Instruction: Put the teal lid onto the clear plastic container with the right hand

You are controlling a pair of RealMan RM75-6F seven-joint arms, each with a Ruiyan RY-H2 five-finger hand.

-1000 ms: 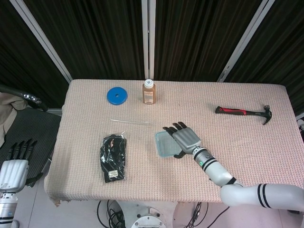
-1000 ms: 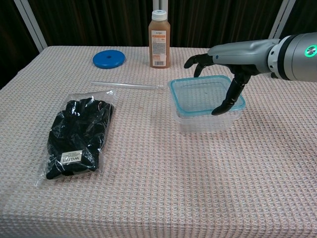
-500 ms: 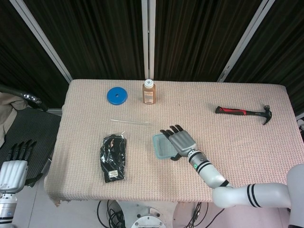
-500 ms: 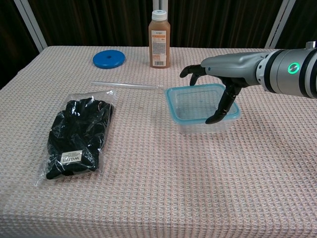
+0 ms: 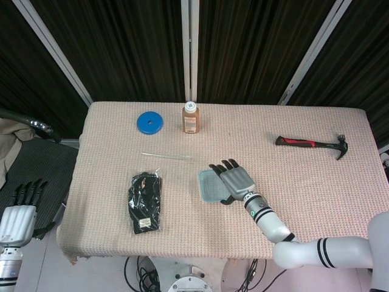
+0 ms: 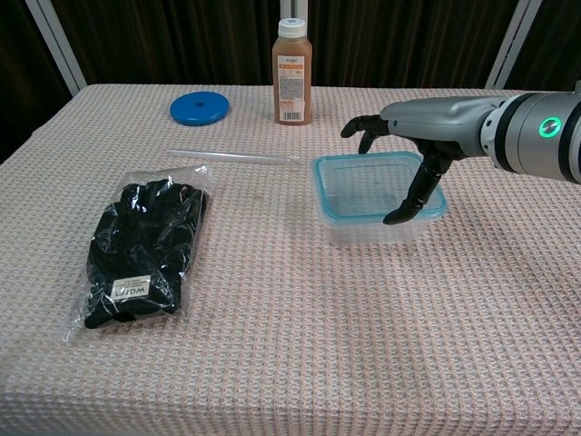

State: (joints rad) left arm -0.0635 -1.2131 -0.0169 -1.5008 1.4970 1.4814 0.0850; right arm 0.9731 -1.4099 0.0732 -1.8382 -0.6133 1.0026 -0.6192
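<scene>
Lid [image 6: 379, 184] now resting on container [image 6: 370, 231], shifted slightly right with it; right hand [image 6: 406, 154] arched above, fingers spread, apparently gripping the lid.

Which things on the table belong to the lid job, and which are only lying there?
Belong to the job:
teal lid, lying on the container
clear plastic container
right hand, fingers spread over the lid

Only lying about:
blue disc
juice bottle
clear straw
bagged black gloves
hammer
</scene>
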